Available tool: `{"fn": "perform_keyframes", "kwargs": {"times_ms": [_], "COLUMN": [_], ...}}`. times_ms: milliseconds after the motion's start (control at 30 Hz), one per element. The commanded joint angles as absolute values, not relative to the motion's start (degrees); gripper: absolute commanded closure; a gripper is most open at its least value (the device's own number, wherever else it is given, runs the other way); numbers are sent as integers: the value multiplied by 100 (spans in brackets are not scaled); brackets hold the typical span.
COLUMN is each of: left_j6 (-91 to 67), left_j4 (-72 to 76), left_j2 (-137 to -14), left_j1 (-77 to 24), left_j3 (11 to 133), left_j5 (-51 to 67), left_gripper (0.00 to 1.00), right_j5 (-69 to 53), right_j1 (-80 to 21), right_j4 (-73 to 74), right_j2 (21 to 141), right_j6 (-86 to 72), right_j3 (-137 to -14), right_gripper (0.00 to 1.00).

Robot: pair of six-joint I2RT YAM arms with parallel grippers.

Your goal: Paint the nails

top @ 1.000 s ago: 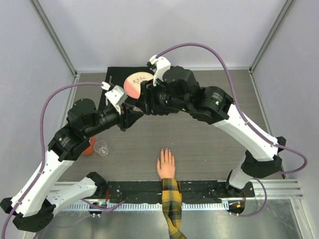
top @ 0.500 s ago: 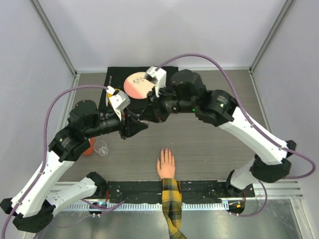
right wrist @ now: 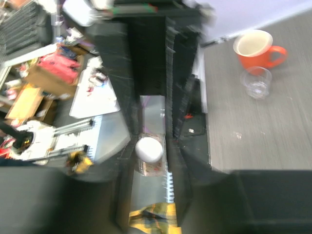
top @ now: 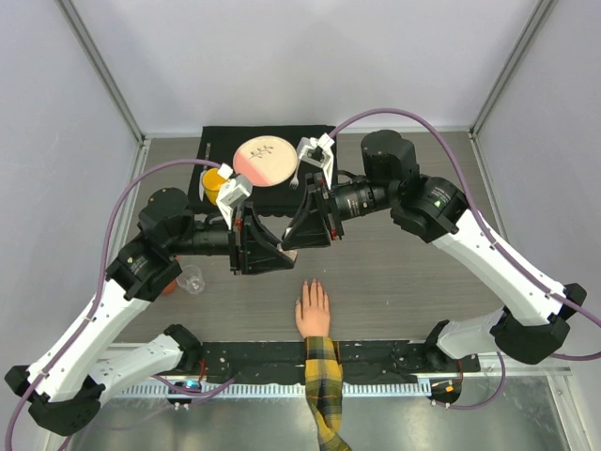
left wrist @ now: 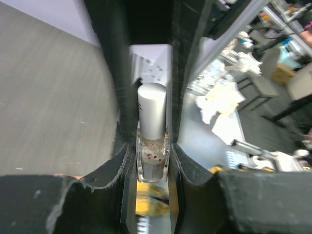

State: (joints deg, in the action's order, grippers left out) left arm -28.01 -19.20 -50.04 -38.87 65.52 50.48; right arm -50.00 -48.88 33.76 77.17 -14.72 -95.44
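A flesh-coloured hand (top: 313,315) with a yellow-and-black plaid sleeve (top: 322,376) lies palm down at the near middle of the table. Its tiny nails (top: 311,284) point toward the grippers. My left gripper (top: 278,256) hangs just beyond the fingertips, shut on the glass body of a small clear bottle (left wrist: 153,163) with a white cap (left wrist: 152,114). My right gripper (top: 297,237) meets it from the far side. In the right wrist view its fingers (right wrist: 181,148) flank the cap (right wrist: 148,148) with a thin gap. The sleeve shows below the bottle in both wrist views.
A pink plate (top: 263,160) lies on a black mat (top: 315,139) at the back. A yellow cup (top: 214,180) sits on the mat. An orange mug (right wrist: 256,48) and a clear cup (top: 191,278) stand at the left, beside my left arm.
Both grippers have swung toward the hand. The right gripper has turned to face the left one and closed in round the bottle's cap.
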Motion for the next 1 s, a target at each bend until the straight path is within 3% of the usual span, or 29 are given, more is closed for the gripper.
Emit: {"fn": "perform_keyframes", "kwargs": {"times_ms": [0, 67, 167, 300, 433, 633, 833, 967], "left_j6": [-2023, -1523, -961, -519, -308, -316, -501, -527], "left_j4": [-1765, -2221, -2548, -2970, -3024, -2883, -2637, -2637], "left_j2": [-4825, -4825, -4816, -4799, -4808, -4799, -4755, -4746], "left_j1": [-3858, -3858, -3867, -3867, -3867, -3867, -3867, -3867], "left_j3": [6969, 7083, 7180, 7216, 7199, 7128, 7040, 7023], "left_j5": [4275, 3948, 3272, 1683, 1048, 800, 817, 879], "left_gripper": [100, 100, 100, 100, 100, 100, 100, 100], "right_j5": [-4098, -3240, -2211, -1865, -1574, -521, -141, -114], "right_j1": [-4895, -4896, -4904, -4904, -4913, -5439, -5774, -5968], "right_j4": [3726, 3971, 4367, 4482, 4579, 4632, 4781, 4773], "right_j2": [7646, 7725, 7874, 7972, 8226, 8787, 9298, 9430], "right_j6": [-1749, -1950, -2153, -2188, -2285, -2417, -2365, -2250], "right_j3": [-9711, -10001, -10528, -10995, -11451, -12014, -12559, -12612], "right_gripper": [50, 38, 32, 25, 23, 26, 42, 44]}}
